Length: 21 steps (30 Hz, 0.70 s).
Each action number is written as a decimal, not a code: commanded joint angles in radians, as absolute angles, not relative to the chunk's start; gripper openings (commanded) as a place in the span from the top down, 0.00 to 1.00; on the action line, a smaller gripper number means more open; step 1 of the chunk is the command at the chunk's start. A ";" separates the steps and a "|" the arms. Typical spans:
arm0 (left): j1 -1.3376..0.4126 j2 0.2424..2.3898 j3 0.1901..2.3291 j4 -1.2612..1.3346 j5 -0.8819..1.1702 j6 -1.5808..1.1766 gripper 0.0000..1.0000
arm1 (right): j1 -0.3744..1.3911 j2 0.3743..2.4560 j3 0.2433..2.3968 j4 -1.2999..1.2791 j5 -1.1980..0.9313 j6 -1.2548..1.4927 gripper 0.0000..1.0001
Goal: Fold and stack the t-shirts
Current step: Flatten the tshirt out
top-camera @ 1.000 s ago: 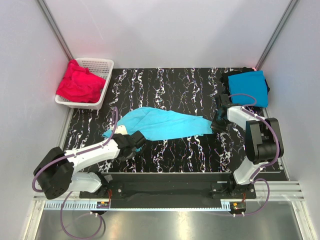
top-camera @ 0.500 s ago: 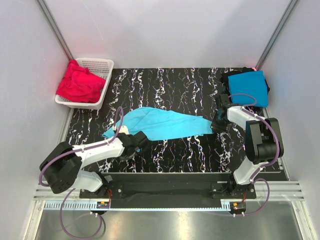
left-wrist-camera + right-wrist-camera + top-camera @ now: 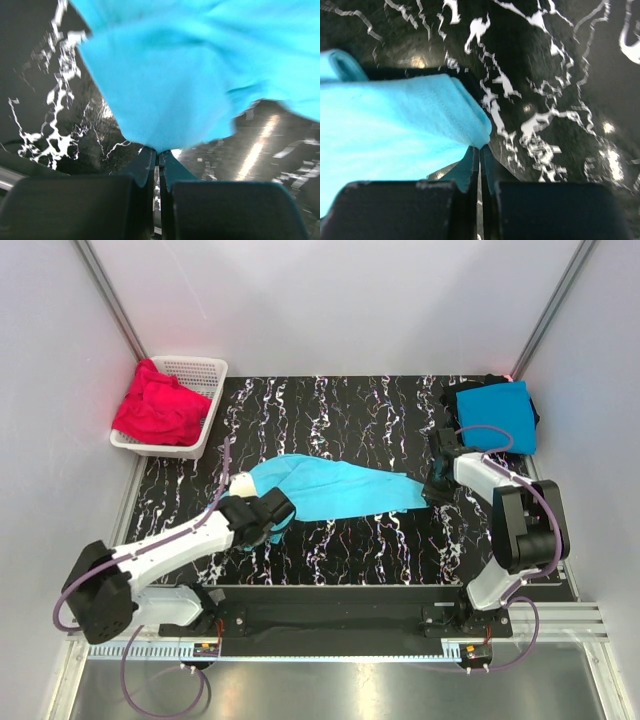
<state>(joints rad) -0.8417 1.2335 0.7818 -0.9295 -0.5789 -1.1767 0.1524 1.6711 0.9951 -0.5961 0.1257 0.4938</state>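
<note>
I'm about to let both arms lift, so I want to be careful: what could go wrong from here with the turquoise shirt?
1. The left gripper and the right gripper each pinch only a thin edge of the light turquoise t-shirt; a hard pull might slip it free.
2. The shirt lies bunched between them, so a fold could come out crooked.
3. The right arm works close to the folded blue t-shirt; a swing might nudge it.

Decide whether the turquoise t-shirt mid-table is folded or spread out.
Spread out, not neatly folded: the turquoise t-shirt lies stretched in a long rumpled strip, each end pinched in shut jaws.
</note>
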 commanded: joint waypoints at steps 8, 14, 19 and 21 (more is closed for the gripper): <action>-0.844 1.163 1.055 -1.097 -0.756 -1.080 1.00 | 0.218 1.450 1.129 -0.753 0.273 0.479 1.00; -0.842 1.135 1.133 -1.230 -0.851 -1.150 1.00 | 0.233 1.384 1.202 -0.848 0.342 0.472 1.00; -0.827 1.085 1.225 -1.426 -0.975 -1.224 1.00 | 0.233 1.279 1.305 -0.951 0.455 0.448 1.00; -0.819 1.060 1.275 -1.451 -0.992 -1.204 1.00 | 0.233 1.240 1.337 -0.995 0.465 0.446 1.00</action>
